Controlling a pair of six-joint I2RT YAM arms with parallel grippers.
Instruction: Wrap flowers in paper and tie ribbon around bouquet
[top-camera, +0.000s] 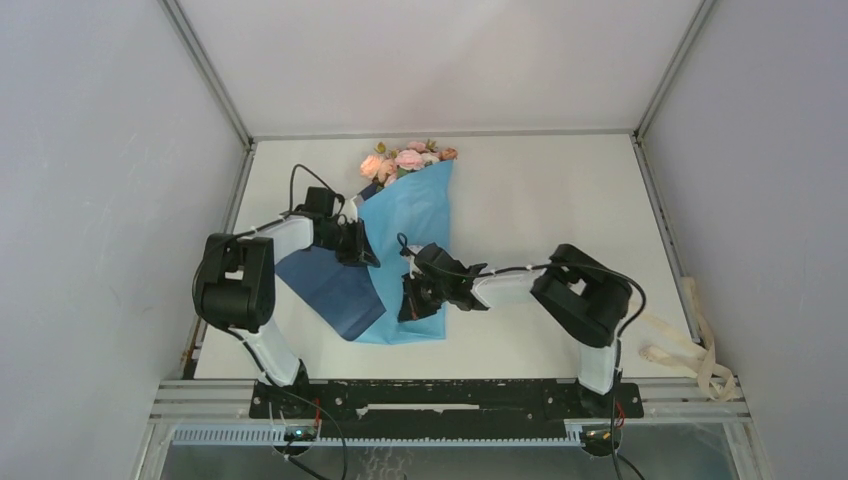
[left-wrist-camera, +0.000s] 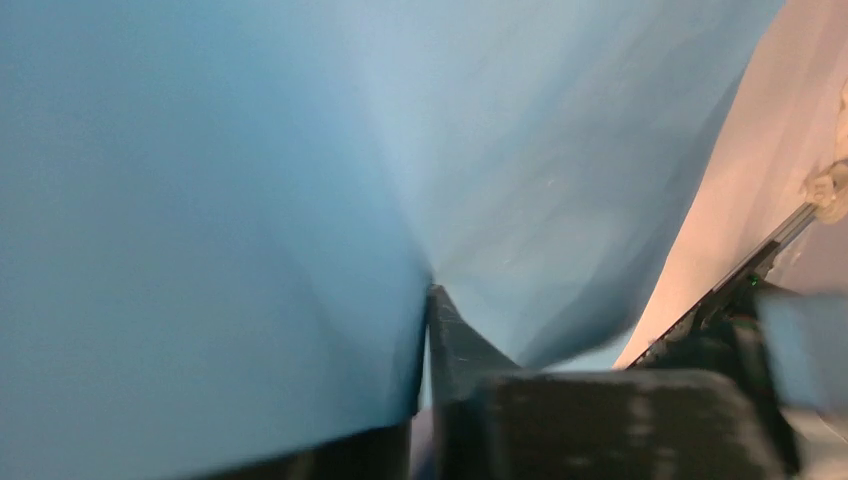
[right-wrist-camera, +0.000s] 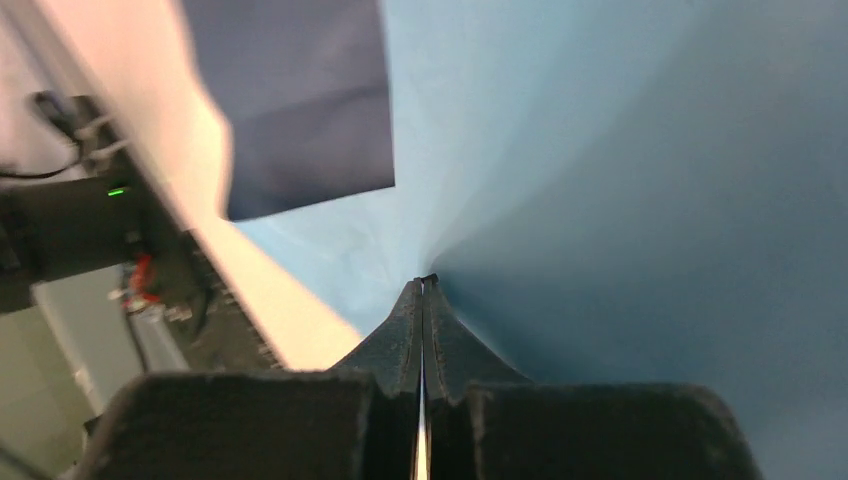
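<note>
Two pinches on the paper (top-camera: 412, 215), one per arm. Left end effector (top-camera: 357, 245): closed to a narrow nip on the left edge of the light blue sheet, about halfway along. From the left wrist, dark fingertip (left-wrist-camera: 447, 325) pressed into a fold, blue creases fanning out from it. Right end effector (top-camera: 412, 300): jaws flat together, gripping the sheet near its narrow near end. From the right wrist, fingertips (right-wrist-camera: 408, 325) meeting at a point, creases radiating outward. Beyond the grips: light blue face up, folded lengthwise into a rough cone, navy reverse spread flat to the near left. Flowers (top-camera: 405, 160) poking out of the wide far end, close to the back edge of the white table (top-camera: 560, 200). Ribbon (top-camera: 690, 345) well apart, looped loosely at the table's near-right edge.
</note>
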